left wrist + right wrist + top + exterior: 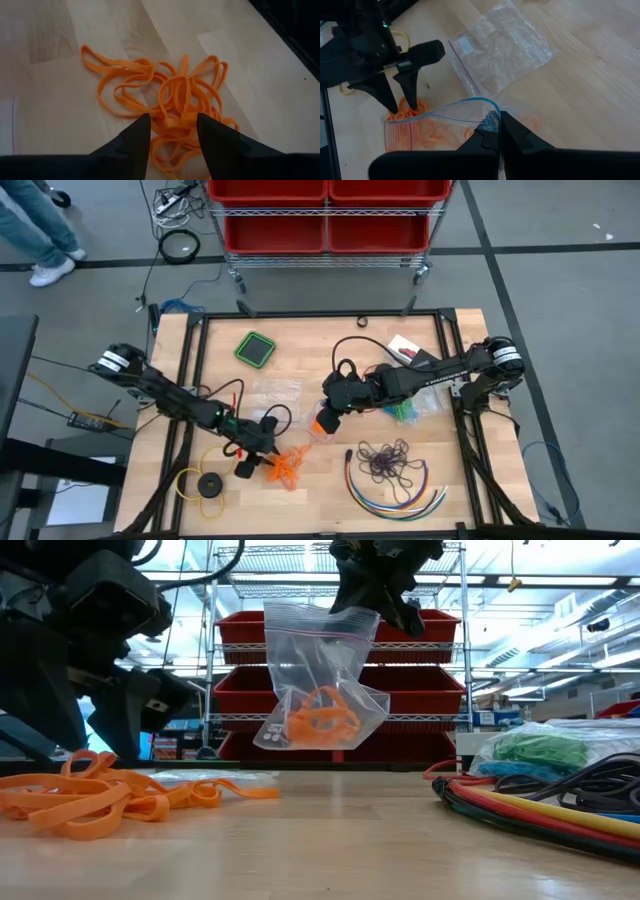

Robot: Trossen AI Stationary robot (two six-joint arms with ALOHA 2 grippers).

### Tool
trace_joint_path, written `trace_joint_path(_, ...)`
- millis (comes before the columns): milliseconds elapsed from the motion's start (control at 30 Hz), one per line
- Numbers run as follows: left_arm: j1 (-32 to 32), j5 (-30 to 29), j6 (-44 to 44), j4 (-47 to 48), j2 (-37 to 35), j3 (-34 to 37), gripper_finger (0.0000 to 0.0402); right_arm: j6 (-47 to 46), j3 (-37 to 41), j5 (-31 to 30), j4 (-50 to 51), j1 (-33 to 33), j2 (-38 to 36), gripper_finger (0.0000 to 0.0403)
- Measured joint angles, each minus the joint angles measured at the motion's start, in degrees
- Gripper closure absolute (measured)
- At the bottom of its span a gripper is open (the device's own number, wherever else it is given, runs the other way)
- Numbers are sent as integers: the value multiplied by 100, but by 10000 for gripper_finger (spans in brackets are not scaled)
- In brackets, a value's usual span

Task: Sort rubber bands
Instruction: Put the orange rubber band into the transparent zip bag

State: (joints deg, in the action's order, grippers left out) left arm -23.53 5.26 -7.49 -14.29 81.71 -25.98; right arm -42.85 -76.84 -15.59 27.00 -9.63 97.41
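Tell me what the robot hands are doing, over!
Left gripper open over orange rubber bands. Right gripper shut on bag. Nothing blocking.

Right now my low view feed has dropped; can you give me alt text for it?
A clear zip bag holding orange rubber bands hangs above the wooden table, pinched at its top by the right gripper. A loose pile of orange bands lies at left beneath the left gripper; coloured cables and bagged green bands sit at right.

Rubber bands (285, 467) left of cables (395, 485)
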Motion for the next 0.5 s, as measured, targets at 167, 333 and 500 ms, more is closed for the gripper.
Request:
trace_joint_path(167,104,192,58,-133,187,-1,241,36,0,0,-1,0,0,403)
trace_joint_path(333,131,226,95,-54,199,-11,280,55,0,0,0,0,0,403)
trace_joint_path(500,135,406,269,-57,199,-12,376,55,0,2,0,0,0,403)
